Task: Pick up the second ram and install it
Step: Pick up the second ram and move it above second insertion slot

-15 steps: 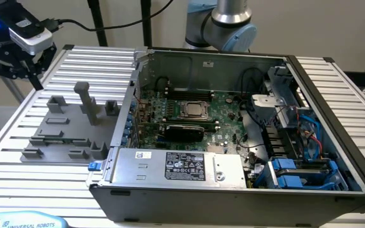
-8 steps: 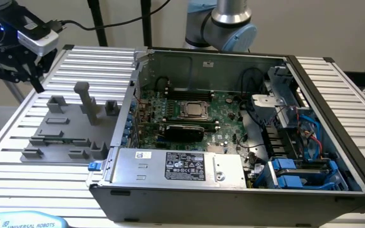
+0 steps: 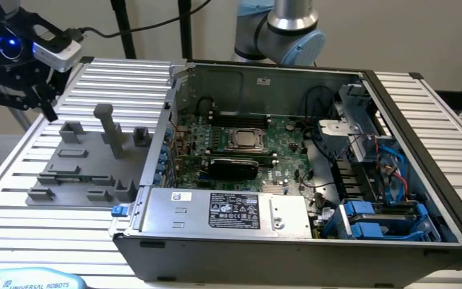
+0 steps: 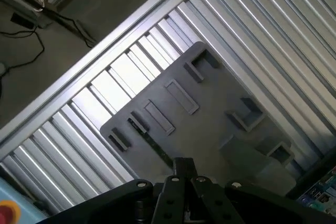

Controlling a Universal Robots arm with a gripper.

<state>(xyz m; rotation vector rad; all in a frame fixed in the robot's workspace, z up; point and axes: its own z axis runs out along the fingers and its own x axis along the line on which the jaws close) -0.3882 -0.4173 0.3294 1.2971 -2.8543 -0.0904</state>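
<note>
The second ram [image 3: 81, 177] is a thin green strip lying in a slot near the front of the grey fixture plate [image 3: 62, 165], at the exterior view's left. In the wrist view it shows as a dark narrow strip [image 4: 155, 146] on the fixture plate [image 4: 210, 119]. My gripper [image 3: 45, 103] hangs shut and holds nothing, above the fixture's far left corner and well clear of the ram. Its fingertips [image 4: 184, 167] are pressed together. The green motherboard [image 3: 239, 141] lies inside the open computer case [image 3: 423, 150].
A tall grey post [image 3: 106, 129] and several small blocks rise from the fixture. The case wall [image 3: 163, 138] stands right beside it. A power supply [image 3: 223, 211], cables and blue drive bays [image 3: 375, 220] crowd the case. The ribbed metal table [image 3: 30, 229] lies all around.
</note>
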